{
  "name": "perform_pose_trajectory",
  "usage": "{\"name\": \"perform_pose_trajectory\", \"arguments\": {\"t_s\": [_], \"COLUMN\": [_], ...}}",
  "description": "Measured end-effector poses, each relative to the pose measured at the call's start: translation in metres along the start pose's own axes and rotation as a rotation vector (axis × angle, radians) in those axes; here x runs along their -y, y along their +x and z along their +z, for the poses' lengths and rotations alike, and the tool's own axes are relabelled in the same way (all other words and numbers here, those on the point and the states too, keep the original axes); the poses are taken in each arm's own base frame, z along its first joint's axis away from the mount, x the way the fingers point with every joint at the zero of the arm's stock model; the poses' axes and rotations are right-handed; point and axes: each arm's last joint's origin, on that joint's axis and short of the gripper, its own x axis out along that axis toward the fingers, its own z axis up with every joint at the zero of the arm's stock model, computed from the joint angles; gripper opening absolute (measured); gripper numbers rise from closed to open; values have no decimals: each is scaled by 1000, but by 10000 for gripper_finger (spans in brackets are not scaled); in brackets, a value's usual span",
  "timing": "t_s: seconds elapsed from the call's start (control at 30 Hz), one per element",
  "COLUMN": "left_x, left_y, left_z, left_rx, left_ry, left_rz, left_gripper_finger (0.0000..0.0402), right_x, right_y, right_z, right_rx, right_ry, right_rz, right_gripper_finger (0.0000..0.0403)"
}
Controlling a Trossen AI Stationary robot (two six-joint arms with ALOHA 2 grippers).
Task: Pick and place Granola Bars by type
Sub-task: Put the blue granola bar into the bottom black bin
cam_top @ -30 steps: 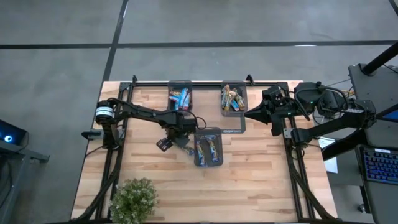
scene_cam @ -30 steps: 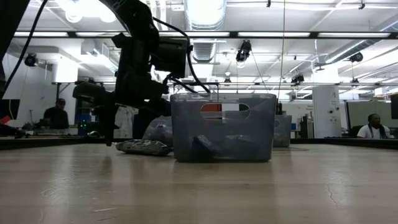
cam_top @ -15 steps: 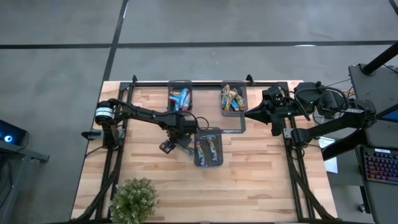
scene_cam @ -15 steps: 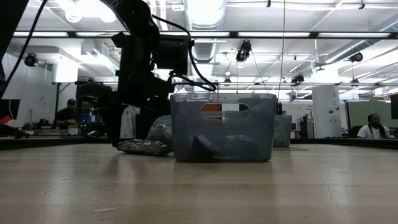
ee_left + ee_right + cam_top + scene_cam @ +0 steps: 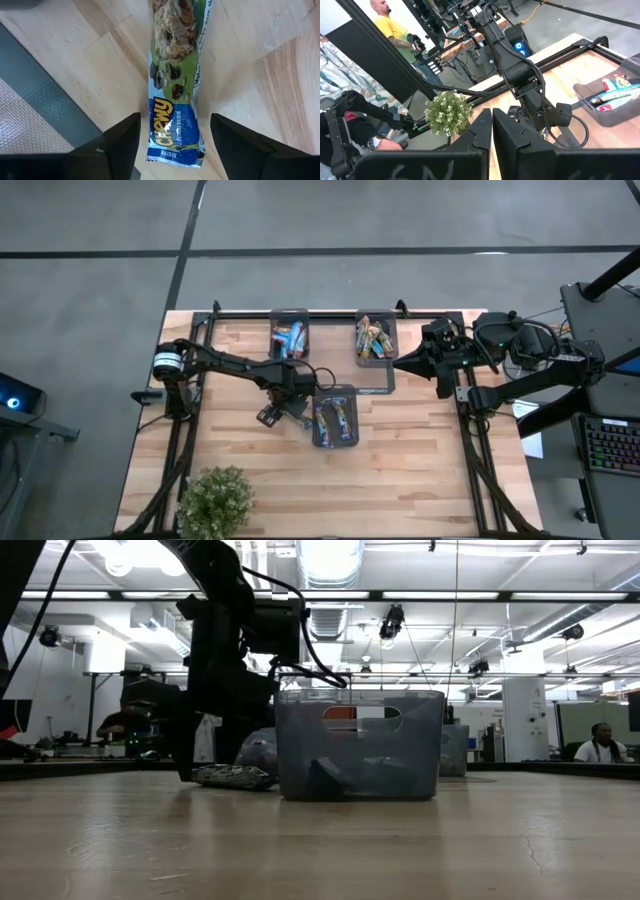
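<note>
A granola bar point(image 5: 175, 100) in a green and blue wrapper lies flat on the wooden table, just left of the middle grey tray point(image 5: 335, 418). In the low view the bar point(image 5: 232, 776) lies beside that tray point(image 5: 358, 745). My left gripper point(image 5: 175, 120) points down over the bar's blue end, open, one finger on each side of it with wood showing between. From above, the left gripper point(image 5: 285, 404) hides part of the bar. My right gripper point(image 5: 400, 363) is shut and held high at the table's right side, holding nothing.
Two more grey trays with wrapped bars stand at the far edge point(image 5: 290, 335) point(image 5: 376, 338); the middle tray also holds bars. A potted plant point(image 5: 215, 498) stands at the near left. Black frame rails point(image 5: 470, 440) run along the table's sides.
My left gripper has rolled a little about its downward-pointing line while staying over the bar, still open. The bar has not moved.
</note>
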Motion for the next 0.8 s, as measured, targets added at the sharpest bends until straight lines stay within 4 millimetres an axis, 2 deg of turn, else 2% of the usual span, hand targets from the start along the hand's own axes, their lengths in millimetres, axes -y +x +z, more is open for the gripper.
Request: {"name": "perform_pose_trajectory", "arguments": {"t_s": [0.37, 0.8], "left_x": [3, 5], "left_y": [1, 3], "left_z": [2, 4], "left_rx": [22, 39], "left_ry": [-10, -12], "left_rz": [-36, -36], "left_gripper_finger": [181, 178], "right_x": [0, 0], "right_y": [0, 0], "right_z": [0, 0], "right_rx": [0, 0], "right_ry": [0, 0], "right_rz": [0, 0], "right_gripper_finger": [8, 8]}}
